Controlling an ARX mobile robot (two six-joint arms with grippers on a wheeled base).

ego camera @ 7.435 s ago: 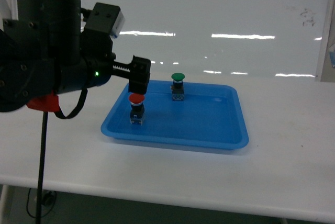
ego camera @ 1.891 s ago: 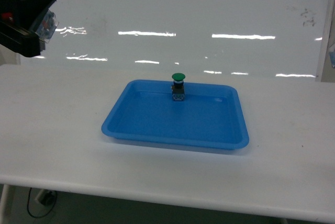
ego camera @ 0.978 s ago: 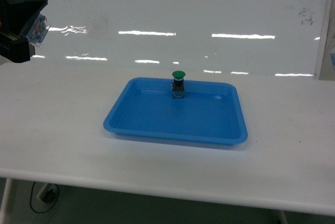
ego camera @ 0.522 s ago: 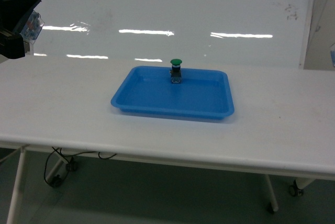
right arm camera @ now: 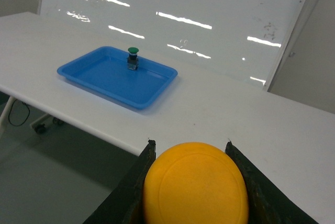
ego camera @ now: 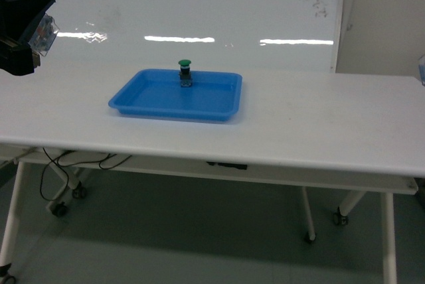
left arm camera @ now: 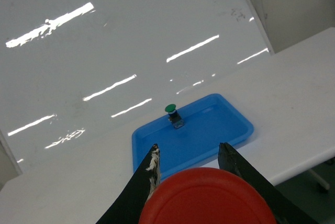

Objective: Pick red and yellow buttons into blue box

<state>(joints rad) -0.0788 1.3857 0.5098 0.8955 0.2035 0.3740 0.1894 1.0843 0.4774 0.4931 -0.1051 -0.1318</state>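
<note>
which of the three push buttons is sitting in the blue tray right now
The green button, upright at the far edge of the blue tray. The red button sits between the left gripper's fingers and the yellow button in the right gripper.

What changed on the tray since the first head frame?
The red button is off the blue tray, now held in the left end effector, which has pulled up and away to the left. The robot has backed off, so the table now shows its legs. The green button stayed at the tray's far edge. The right end effector holds the yellow button.
</note>
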